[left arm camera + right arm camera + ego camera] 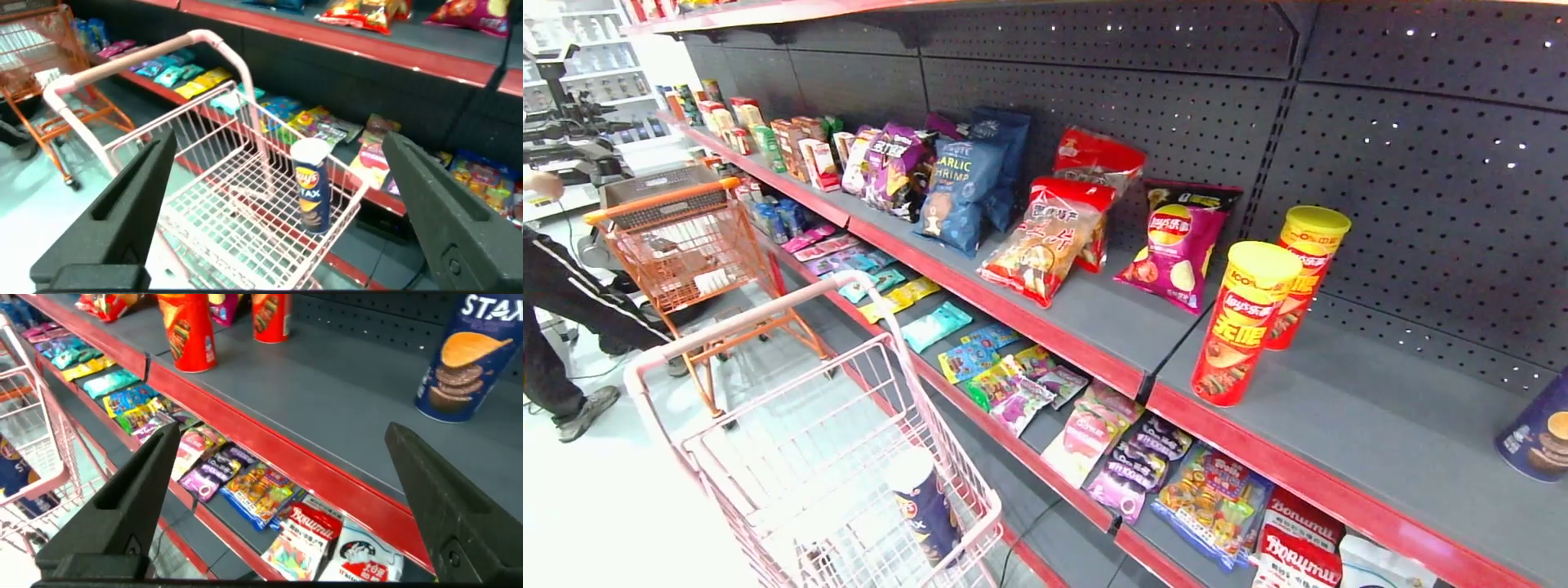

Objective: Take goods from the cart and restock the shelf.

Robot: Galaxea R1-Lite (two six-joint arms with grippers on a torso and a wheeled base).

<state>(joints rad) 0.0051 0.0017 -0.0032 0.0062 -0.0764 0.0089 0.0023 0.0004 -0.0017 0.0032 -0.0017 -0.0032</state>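
One dark blue, white-lidded chip can (923,506) stands in the pink wire cart (768,318), partly veiled by mesh. We see the left gripper (276,143), fingers apart, above the cart. The right gripper (282,433), fingers apart, is near the grey shelf (1339,408) and its half-cropped blue can (1539,433).

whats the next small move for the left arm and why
Probably lower the left gripper toward the blue can standing upright in the pink cart. Its jaws are open and empty, and the shelf has bare space beside a matching can.
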